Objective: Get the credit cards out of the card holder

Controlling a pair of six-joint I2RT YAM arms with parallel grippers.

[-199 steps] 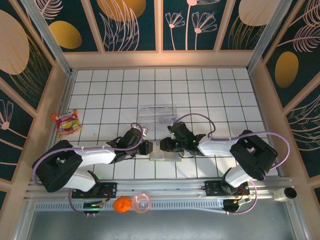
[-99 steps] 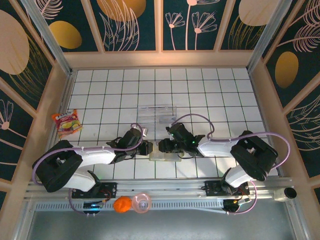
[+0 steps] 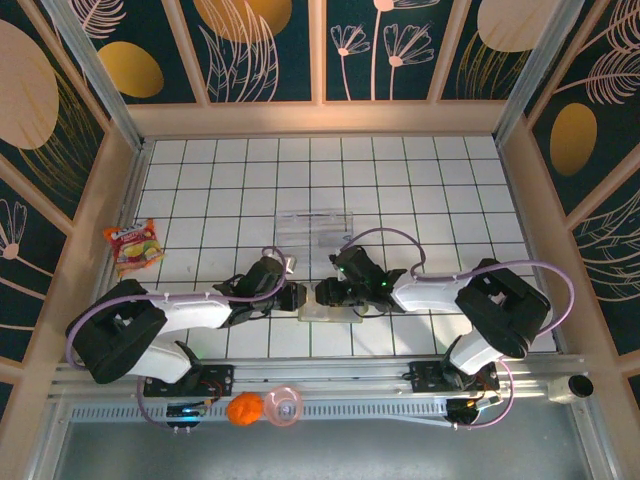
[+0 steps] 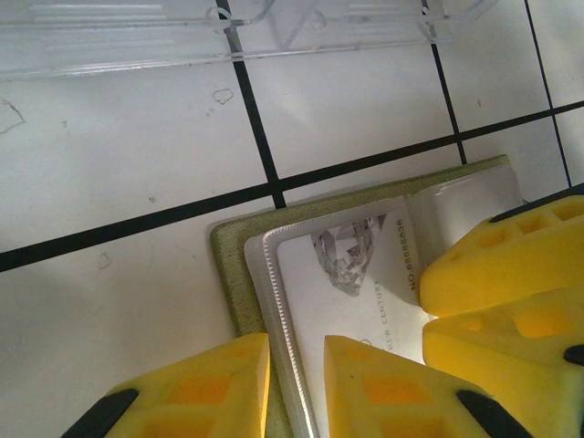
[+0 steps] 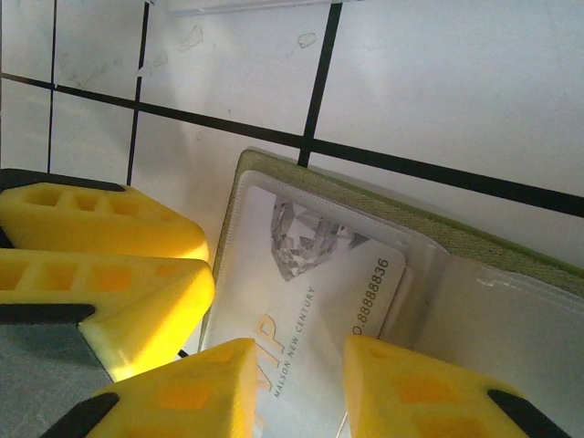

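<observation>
Top external to wrists: the card's end lies under the right gripper

Top external: the left gripper [image 3: 296, 297] and right gripper [image 3: 324, 292] meet nose to nose at the near middle of the tiled table. The opened card holder [image 3: 340, 312] lies flat just under and between them. The clear plastic tray [image 3: 315, 222] sits apart, farther back.

Left wrist: the left gripper [image 4: 297, 392] has its jaws narrowly parted. They straddle the olive edge of the card holder [image 4: 228, 265] and the seam of its clear pocket [image 4: 274, 301], and nothing looks clamped. A credit card [image 4: 351, 292] lies in that pocket just right of the gap, its long axis running away from this gripper. The right gripper's fingers [image 4: 497, 274] crowd its right side.

Right wrist: the right gripper [image 5: 297, 392] is likewise narrowly parted. The printed end of the credit card [image 5: 319, 274] runs straight into its gap, long axis slanting away up-right. By my reading the right gripper is nearer the card, so any pull must follow that axis while the left steadies the holder
</observation>
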